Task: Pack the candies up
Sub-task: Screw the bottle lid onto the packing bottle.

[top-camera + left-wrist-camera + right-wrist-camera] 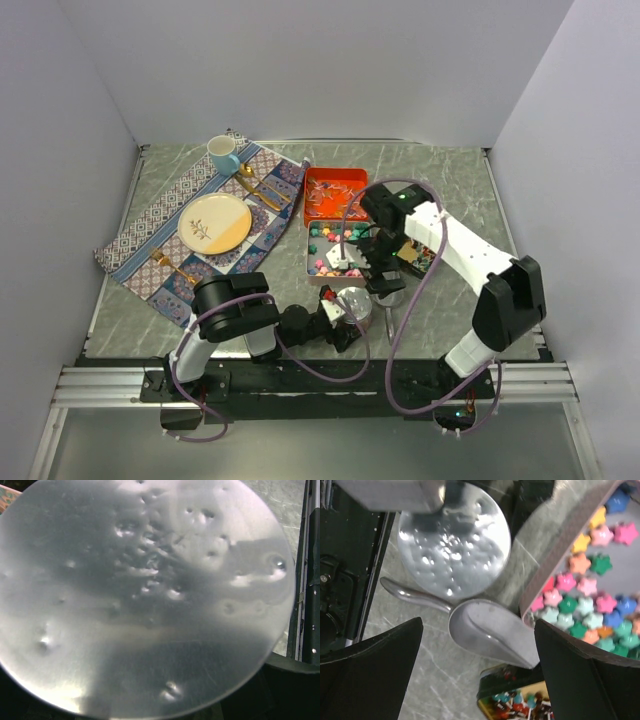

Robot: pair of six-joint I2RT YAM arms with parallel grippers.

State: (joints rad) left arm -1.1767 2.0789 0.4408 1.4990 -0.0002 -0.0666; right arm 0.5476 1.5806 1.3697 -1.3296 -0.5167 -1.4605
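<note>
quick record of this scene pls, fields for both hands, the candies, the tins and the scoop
right hand: open, hovering over the scoop, not gripping it
left hand: at the round metal tin; grip unclear
star candies: in the rectangular silver tin
wrapped candies: in the orange tin
scoop: empty, lying on the table beside the silver tin
far left: placemat with plate and cup

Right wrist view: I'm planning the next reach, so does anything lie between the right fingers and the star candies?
Yes. The silver scoop lies on the table between the open right fingers, with its bowl beside the tin's near wall. That wall also separates the fingers from the star candies inside.
</note>
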